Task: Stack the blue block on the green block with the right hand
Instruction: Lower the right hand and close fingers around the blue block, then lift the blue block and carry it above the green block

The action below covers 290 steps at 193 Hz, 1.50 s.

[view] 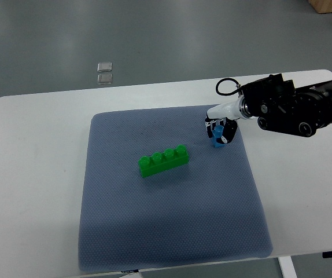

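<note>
The right hand (220, 131) enters from the right edge of the frame, its dark arm running across the upper right of the white tabletop (33, 174). Its fingers point downward and are closed around the blue block (217, 139), which shows only as a small blue patch between and just below the fingertips (most of the block is hidden by the fingers). Whether the block's underside touches the grey mat (166, 220) or clears it cannot be told from this angle. Hand and block sit at the upper right part of the mat, near its right edge. The green block (163, 160) lies on the mat near the frame's centre, four studs up, set slightly diagonal; it is to the lower left of the hand and apart from it, with bare mat between.
</note>
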Tool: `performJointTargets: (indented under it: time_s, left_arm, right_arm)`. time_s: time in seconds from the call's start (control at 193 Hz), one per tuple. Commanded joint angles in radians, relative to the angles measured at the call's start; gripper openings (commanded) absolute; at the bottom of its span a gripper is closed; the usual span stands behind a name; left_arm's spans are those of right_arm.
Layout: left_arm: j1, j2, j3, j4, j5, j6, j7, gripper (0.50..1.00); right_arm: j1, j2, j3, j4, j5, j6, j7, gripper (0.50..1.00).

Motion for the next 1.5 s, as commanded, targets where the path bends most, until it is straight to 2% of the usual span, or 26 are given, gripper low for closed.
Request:
performJointTargets:
  time_s: [0.0, 0.233, 0.45, 0.689, 0.916, 1.041, 1.258, 1.496]
  left_arm:
    - [0.0, 0.0, 0.0, 0.0, 0.0, 0.0, 0.0, 1.0]
    - [0.0, 0.0, 0.0, 0.0, 0.0, 0.0, 0.0, 1.0]
    - [0.0, 0.0, 0.0, 0.0, 0.0, 0.0, 0.0, 1.0]
    - [0.0, 0.0, 0.0, 0.0, 0.0, 0.0, 0.0, 1.0]
    - [0.0, 0.0, 0.0, 0.0, 0.0, 0.0, 0.0, 1.0]
    - [0.0, 0.0, 0.0, 0.0, 0.0, 0.0, 0.0, 1.0]
    - [0.0, 0.0, 0.0, 0.0, 0.0, 0.0, 0.0, 1.0]
    - [0.0, 0.0, 0.0, 0.0, 0.0, 0.0, 0.0, 1.0]
  right_arm:
    - [0.004, -0.004, 0.0, 0.0, 0.001, 0.002, 0.0, 0.578]
    - [0.047, -0.038, 0.0, 0.015, 0.003, 0.011, 0.0, 0.58]
    - [0.149, -0.078, 0.0, 0.075, 0.018, 0.018, 0.0, 0.582]
    - [0.323, -0.128, -0.026, 0.195, 0.073, 0.063, 0.0, 0.582]
    - [0.504, -0.151, -0.066, 0.362, 0.182, 0.109, -0.003, 0.582]
    - [0.549, -0.13, -0.064, 0.407, 0.246, 0.11, -0.008, 0.582]
    - [0.554, -0.016, -0.029, 0.413, 0.368, 0.072, -0.008, 0.582]
    - [0.462, 0.076, -0.005, 0.391, 0.362, -0.008, -0.008, 0.582]
